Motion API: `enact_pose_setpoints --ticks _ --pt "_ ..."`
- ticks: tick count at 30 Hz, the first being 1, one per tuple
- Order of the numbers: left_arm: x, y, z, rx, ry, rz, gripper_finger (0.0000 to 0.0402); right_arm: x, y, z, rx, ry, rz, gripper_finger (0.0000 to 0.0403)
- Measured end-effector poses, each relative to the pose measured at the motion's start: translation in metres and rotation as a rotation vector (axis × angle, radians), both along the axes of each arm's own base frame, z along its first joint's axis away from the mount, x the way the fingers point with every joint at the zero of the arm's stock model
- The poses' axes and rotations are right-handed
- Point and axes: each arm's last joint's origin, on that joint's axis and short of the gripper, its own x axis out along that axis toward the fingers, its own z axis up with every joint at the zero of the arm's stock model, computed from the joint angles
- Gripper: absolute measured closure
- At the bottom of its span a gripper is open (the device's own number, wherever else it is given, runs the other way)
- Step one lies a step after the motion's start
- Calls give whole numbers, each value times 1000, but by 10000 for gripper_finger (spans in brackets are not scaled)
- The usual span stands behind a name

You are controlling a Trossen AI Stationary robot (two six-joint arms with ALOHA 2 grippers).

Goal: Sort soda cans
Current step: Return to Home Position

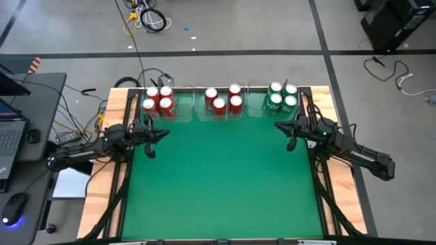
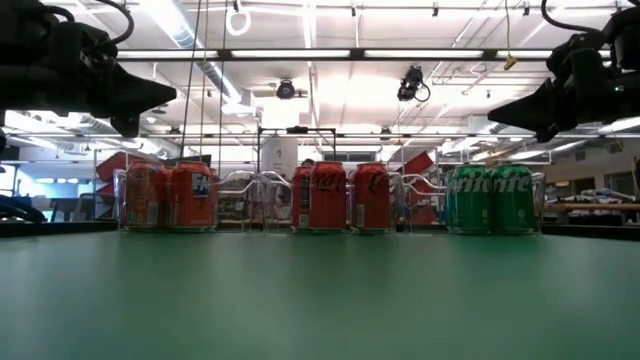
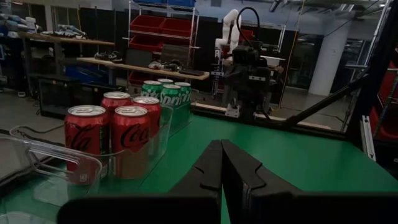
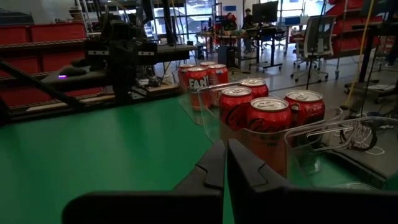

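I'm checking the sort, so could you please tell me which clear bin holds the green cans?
The far-right bin, by the right gripper, holds the four green cans; the middle bin and left bin hold only red cans.

Three clear plastic bins (image 1: 201, 114) line the far edge of a green table (image 1: 218, 177), a laptop (image 1: 8, 136) and mouse (image 1: 13, 206) on the desk (image 1: 42, 92) alongside, cables (image 1: 146, 19) strewn behind.

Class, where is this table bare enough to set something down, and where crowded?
Free: green mat between left gripper and right gripper. Crowded: far edge, where clear plastic bins hold red soda cans and green soda cans.
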Motion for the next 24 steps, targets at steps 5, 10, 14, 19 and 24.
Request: enact_pose_setpoints --ticks 5,10,14,19,24 --pt "0 0 0 0 1 0 394 0 0 0 0 0 0 396" --pt "0 0 0 0 1 0 394 0 0 0 0 0 0 400" --pt "0 0 0 0 1 0 394 0 0 0 0 0 0 401" --pt "0 0 0 0 1 0 394 0 0 0 0 0 0 397" --pt "0 0 0 -1 1 0 394 0 0 0 0 0 0 396"
